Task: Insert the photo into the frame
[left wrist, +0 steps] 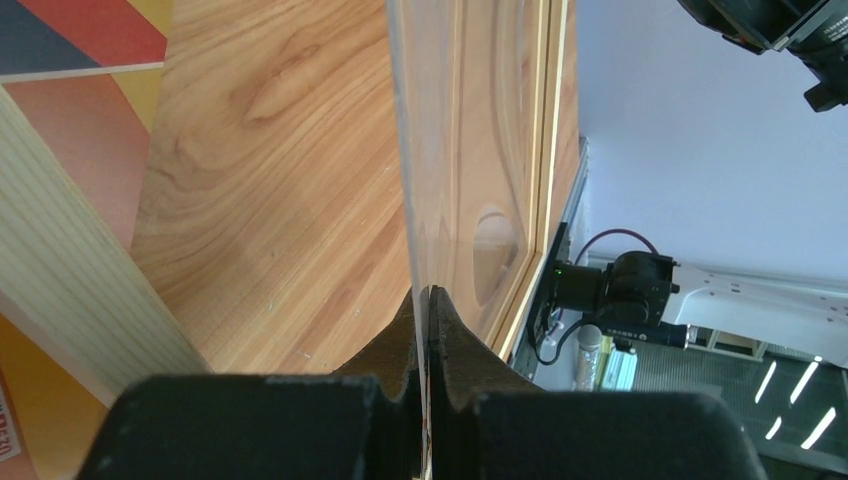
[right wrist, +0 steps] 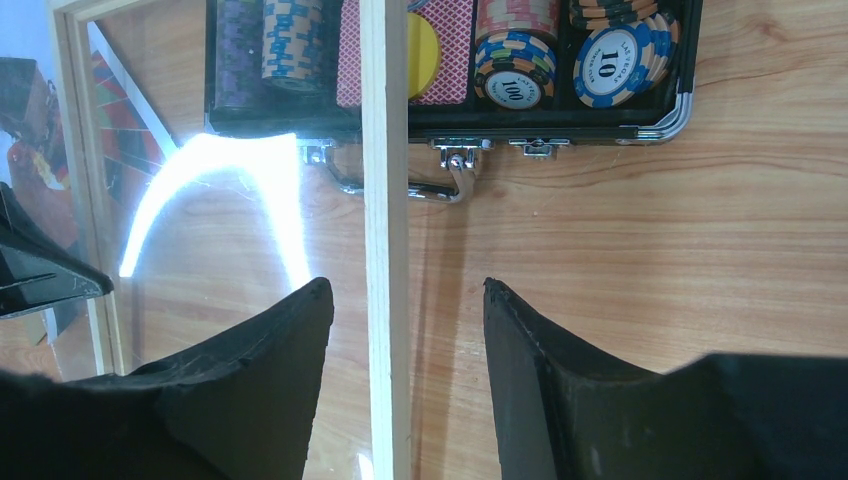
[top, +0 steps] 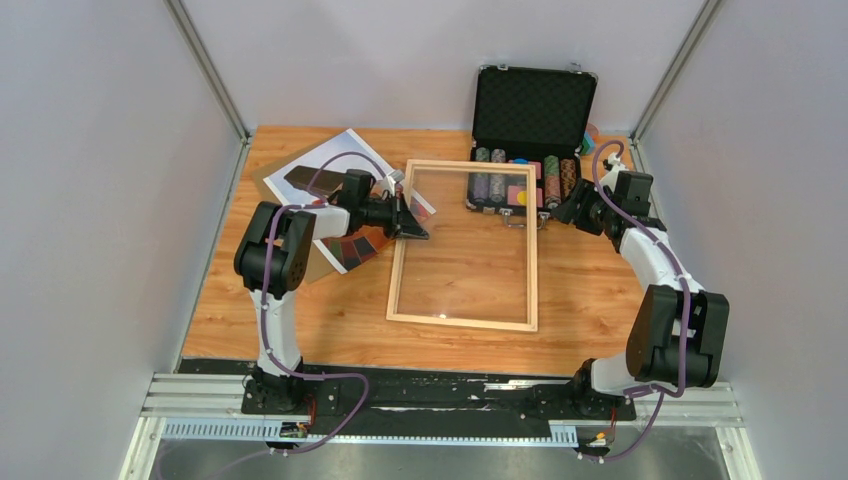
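The light-wood frame (top: 462, 322) lies flat mid-table with its clear pane (top: 470, 250). The photo (top: 340, 160), a multicoloured balloon print, lies face up left of the frame, partly under my left arm. My left gripper (top: 412, 228) is at the frame's left rail and is shut on the pane's thin edge (left wrist: 415, 200); the left rail (left wrist: 70, 260) and photo colours (left wrist: 90, 30) show beside it. My right gripper (top: 570, 210) is open, its fingers just short of the frame's right rail (right wrist: 385, 150) near the far corner without touching it (right wrist: 405, 285).
An open black chip case (top: 532, 100) with stacks of chips (right wrist: 610, 60) stands partly under the frame's far right corner. A brown backing board (top: 272, 185) lies under the photo. Grey walls close in the table on three sides.
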Controlling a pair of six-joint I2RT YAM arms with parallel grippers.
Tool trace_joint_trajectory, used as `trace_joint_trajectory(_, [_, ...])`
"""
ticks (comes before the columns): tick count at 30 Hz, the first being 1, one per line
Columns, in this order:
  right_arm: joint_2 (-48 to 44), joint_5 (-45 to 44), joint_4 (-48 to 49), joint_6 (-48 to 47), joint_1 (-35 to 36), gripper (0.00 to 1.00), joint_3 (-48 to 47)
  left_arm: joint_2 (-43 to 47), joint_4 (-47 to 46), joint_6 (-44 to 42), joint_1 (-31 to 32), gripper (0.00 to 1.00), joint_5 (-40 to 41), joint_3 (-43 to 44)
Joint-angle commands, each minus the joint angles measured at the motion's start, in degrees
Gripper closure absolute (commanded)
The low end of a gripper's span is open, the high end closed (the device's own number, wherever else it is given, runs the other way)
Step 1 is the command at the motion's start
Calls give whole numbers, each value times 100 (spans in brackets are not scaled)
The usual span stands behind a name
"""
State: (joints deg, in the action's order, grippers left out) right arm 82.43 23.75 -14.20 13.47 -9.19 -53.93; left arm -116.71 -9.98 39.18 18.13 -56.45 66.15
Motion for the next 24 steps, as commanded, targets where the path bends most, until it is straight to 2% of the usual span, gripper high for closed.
trace_joint_trajectory(1, [57,86,211,19,-4,44,-12,-4,-36,-255,101,100,-24,177])
trace_joint_trajectory(13, [91,94,213,6,3,44,-3,78,-761,437,103,100,-433,18])
trace_joint_trajectory(24, [141,78,215,-20,23,44,10,151,-2037,1628,103,100,-956,-244])
